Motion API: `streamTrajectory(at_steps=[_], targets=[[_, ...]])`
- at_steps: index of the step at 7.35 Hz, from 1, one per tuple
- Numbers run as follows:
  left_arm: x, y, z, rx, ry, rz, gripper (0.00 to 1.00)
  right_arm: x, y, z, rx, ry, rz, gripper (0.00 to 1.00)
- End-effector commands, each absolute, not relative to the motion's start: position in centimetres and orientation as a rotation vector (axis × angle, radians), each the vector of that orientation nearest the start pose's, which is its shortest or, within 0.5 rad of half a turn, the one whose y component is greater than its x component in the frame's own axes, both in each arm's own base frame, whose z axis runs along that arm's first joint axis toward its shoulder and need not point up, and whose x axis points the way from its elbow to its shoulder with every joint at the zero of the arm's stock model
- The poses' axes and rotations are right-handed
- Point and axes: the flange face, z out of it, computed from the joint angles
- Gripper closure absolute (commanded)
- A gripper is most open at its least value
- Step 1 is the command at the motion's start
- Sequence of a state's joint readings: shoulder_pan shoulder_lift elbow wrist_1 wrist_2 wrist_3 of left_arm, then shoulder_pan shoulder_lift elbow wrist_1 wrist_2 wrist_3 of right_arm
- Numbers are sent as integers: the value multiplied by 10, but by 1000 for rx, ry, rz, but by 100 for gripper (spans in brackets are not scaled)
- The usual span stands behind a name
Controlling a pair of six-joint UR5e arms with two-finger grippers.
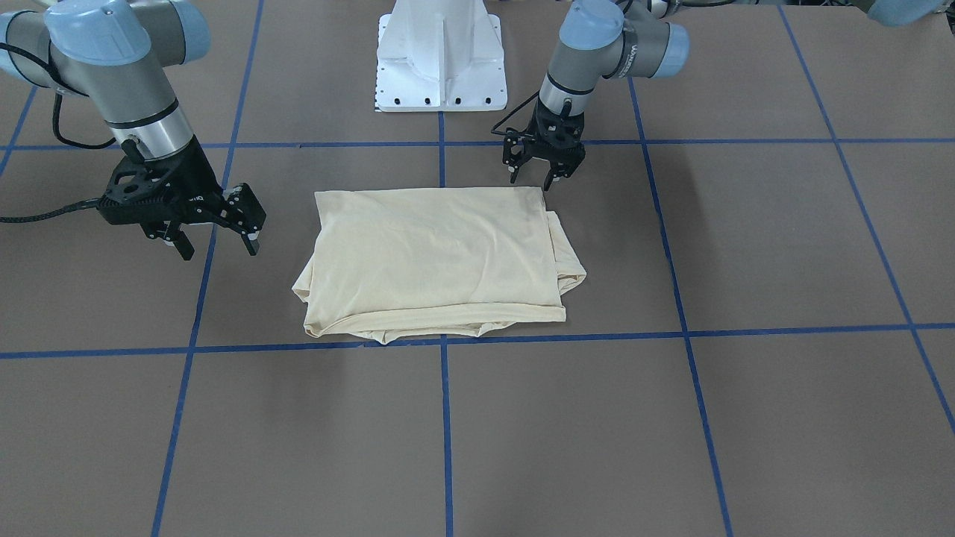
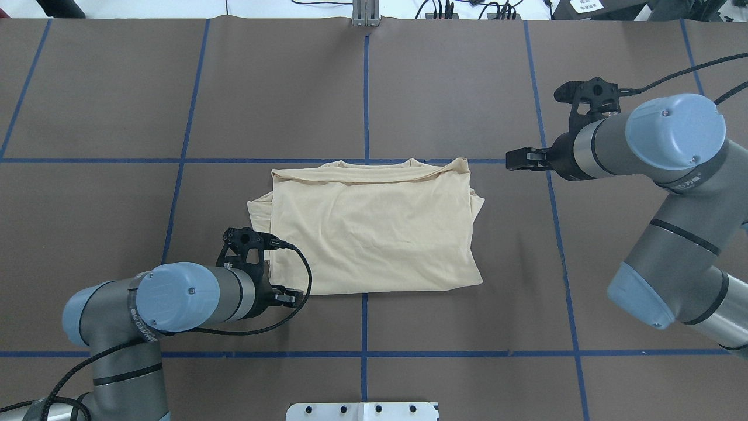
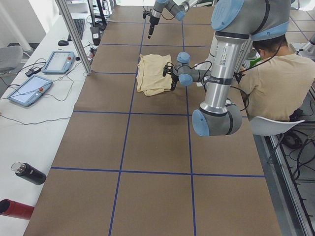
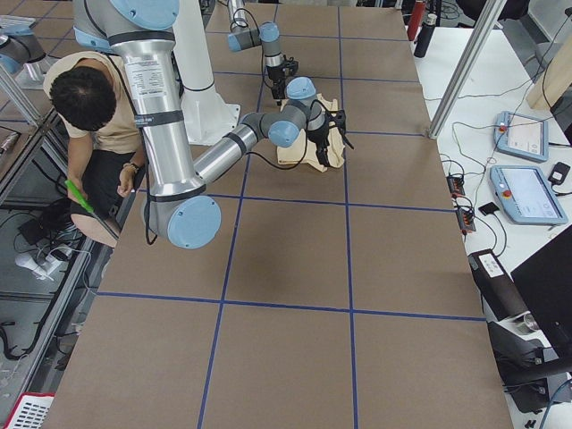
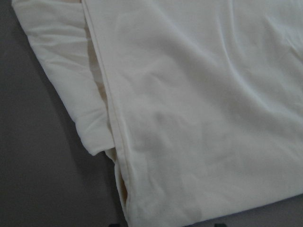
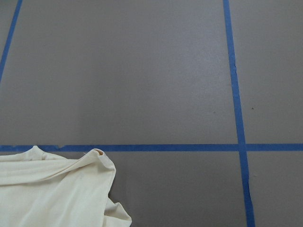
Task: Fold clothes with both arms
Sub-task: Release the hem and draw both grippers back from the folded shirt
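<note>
Left arm enters the overhead view from 7 o'clock, wrist bent down. Left gripper points straight down, fingers spread, tips low over the counter, at about 8 o'clock from that view's centre. Right arm enters from 4 o'clock. Right gripper sits at about 2 o'clock, raised and tilted, fingers spread wide.

My overhead camera looks down and forward from behind the robot's base; the front one faces it steeply. Both share the shirt on the table. Side cameras watch from far off at each table end. The left wrist camera sits close above the shirt; the right one sees mostly table and a corner of the shirt.
</note>
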State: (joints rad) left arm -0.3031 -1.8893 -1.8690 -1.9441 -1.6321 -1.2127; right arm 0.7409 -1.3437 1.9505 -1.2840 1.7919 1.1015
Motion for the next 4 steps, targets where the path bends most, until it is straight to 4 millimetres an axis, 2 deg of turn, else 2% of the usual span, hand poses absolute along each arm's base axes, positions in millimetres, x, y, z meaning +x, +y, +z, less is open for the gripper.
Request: streamTrajectory(at_steps=[1, 4], targets=[[523, -303, 311, 274, 951, 72, 36, -335, -458, 337, 338, -848, 155, 0], [523, -307, 314, 274, 941, 66, 40, -335, -458, 337, 340, -847, 156, 0]])
